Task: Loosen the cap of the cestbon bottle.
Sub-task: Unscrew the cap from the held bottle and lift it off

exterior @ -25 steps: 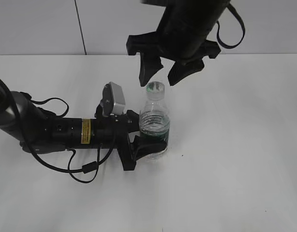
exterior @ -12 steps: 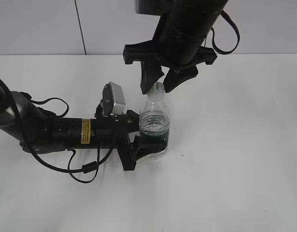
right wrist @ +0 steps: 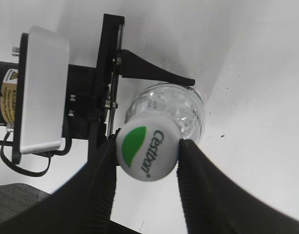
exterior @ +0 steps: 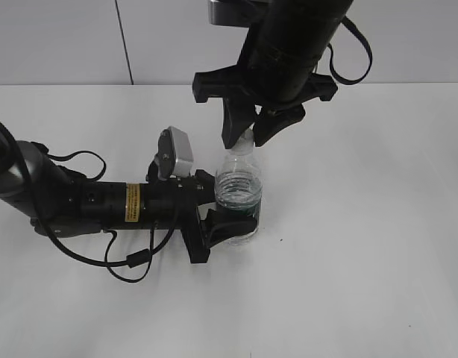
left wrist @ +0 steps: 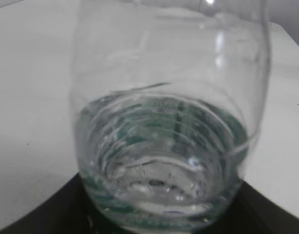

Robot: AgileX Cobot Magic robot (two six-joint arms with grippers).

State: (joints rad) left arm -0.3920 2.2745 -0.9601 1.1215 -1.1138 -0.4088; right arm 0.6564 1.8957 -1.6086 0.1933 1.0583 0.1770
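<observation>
A clear bottle [exterior: 237, 195] stands upright near the middle of a white table [exterior: 363, 246], pinned at its lower body by the left gripper [exterior: 227, 216], whose arm lies along the tabletop from the left edge of the exterior view. Its black jaws close on the bottle from either side, just below the dark green label band, and a grey camera block [exterior: 175, 153] sits atop the wrist.

From above, the right gripper [exterior: 251, 129] comes straight down over the bottle's neck. The right wrist view shows its two dark fingers [right wrist: 98, 187] pressed against opposite sides of the cap [right wrist: 148, 152], a white disc bearing a green half-circle and the word "Cestbon"; the jaws stand only as far apart as the cap is wide, gripping it. In the exterior view the cap is mostly hidden between those fingertips.

The left wrist view is filled by the bottle [left wrist: 169, 122] at very close range, its ribbed clear wall and a trace of green showing, with water visible in the lower part and the dark edge of the gripper beneath it. A loose black cable [exterior: 132, 261] loops on the table beside the left arm.
</observation>
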